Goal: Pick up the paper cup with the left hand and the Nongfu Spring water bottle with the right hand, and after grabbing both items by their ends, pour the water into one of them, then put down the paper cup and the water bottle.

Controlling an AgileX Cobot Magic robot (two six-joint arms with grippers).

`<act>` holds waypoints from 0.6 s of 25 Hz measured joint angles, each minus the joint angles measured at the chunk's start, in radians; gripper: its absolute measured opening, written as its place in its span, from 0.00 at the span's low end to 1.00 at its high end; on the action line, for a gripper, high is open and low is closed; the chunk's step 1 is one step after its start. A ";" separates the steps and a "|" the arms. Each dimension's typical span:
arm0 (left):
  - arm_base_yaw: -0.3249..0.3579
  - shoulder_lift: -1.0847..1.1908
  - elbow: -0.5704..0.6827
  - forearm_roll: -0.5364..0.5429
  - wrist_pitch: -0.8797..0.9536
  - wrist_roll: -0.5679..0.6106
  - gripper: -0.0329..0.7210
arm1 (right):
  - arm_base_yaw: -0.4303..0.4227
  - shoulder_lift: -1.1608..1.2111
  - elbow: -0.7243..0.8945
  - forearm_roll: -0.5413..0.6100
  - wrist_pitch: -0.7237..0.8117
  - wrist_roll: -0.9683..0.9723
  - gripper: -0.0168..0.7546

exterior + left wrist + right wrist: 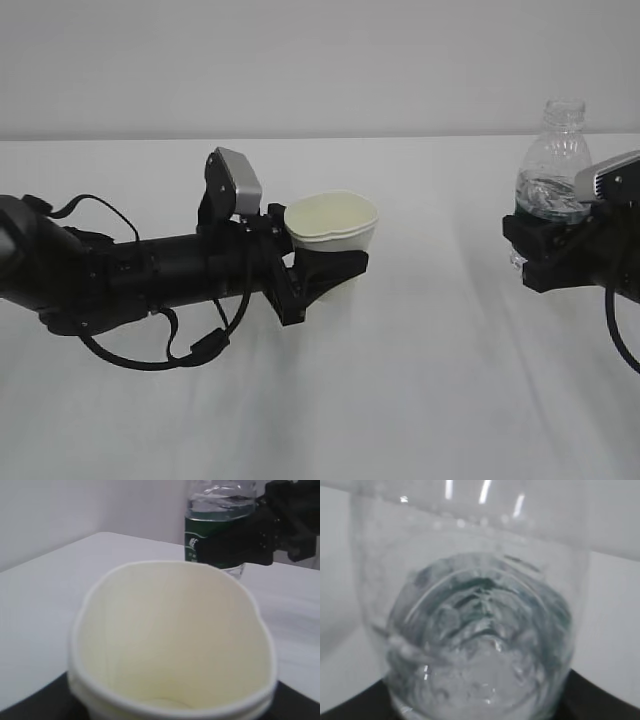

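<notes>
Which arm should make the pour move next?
Right, probably. Its pincer holds the water bottle upright, uncapped, water inside. The left pincer holds the paper cup mouth-up, seemingly empty, so it only needs to receive.

The paper cup [333, 228] is matt cream-white paper, smooth inside with faint vertical creases on its wall and a thin rolled rim pressed slightly out of round. The Nongfu Spring water bottle [553, 165] is clear, glossy ribbed plastic with bright glints at 12 o'clock in the right wrist view, and a dark green printed label band [200, 532] with a slight sheen. The water [480, 650] inside looks colourless and glassy. The left gripper [318, 275] and right gripper [545, 255] are matt black plastic; each carries a smooth silver-grey block [240, 180] with a dull satin finish. The table [400, 400] is plain, matt white.
</notes>
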 joint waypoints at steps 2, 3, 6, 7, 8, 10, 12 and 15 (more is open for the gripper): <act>-0.015 0.004 -0.010 0.019 0.000 -0.002 0.62 | 0.000 0.000 -0.002 -0.004 0.002 -0.009 0.51; -0.022 0.010 -0.017 0.030 0.000 -0.004 0.62 | 0.000 0.000 -0.004 -0.006 0.002 -0.011 0.51; -0.049 0.039 -0.046 0.059 0.004 -0.012 0.62 | 0.000 0.000 -0.004 -0.011 0.004 -0.031 0.51; -0.058 0.050 -0.056 0.066 0.009 -0.020 0.62 | 0.000 0.000 -0.004 -0.015 0.004 -0.042 0.51; -0.066 0.056 -0.065 0.071 0.012 -0.027 0.62 | 0.000 0.000 -0.004 -0.017 0.006 -0.052 0.51; -0.079 0.067 -0.083 0.087 0.032 -0.037 0.62 | 0.000 0.000 -0.004 -0.019 0.008 -0.069 0.51; -0.089 0.071 -0.109 0.108 0.055 -0.057 0.62 | 0.000 0.000 -0.004 -0.019 0.009 -0.083 0.51; -0.100 0.084 -0.151 0.141 0.065 -0.103 0.62 | 0.000 0.000 -0.004 -0.021 0.021 -0.107 0.51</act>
